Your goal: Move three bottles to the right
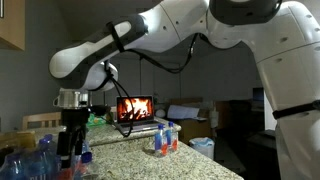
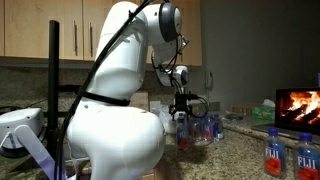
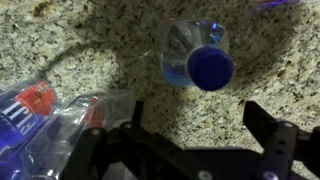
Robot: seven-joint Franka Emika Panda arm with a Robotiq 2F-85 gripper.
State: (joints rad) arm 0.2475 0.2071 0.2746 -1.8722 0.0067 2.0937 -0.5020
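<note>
In the wrist view a clear bluish bottle [image 3: 198,58] with a blue cap stands upright on the speckled granite counter [image 3: 90,50], seen from above. It is just beyond the fingertips and apart from them. My gripper [image 3: 196,113] hangs open above bare counter with nothing between its fingers. A red-and-blue labelled bottle [image 3: 45,115] stands beside the left finger. In both exterior views the gripper [image 1: 72,140] [image 2: 183,108] points down over a cluster of bottles [image 1: 35,158] [image 2: 200,128]. A few bottles [image 1: 165,138] [image 2: 290,152] stand apart from the cluster, further along the counter.
A laptop [image 1: 135,108] [image 2: 300,105] showing a fire picture stands at the back of the counter. Boxes and clutter [image 1: 190,112] sit behind it. Wooden cabinets [image 2: 60,30] hang above. The counter's edge [image 1: 215,160] runs close to the separate bottles.
</note>
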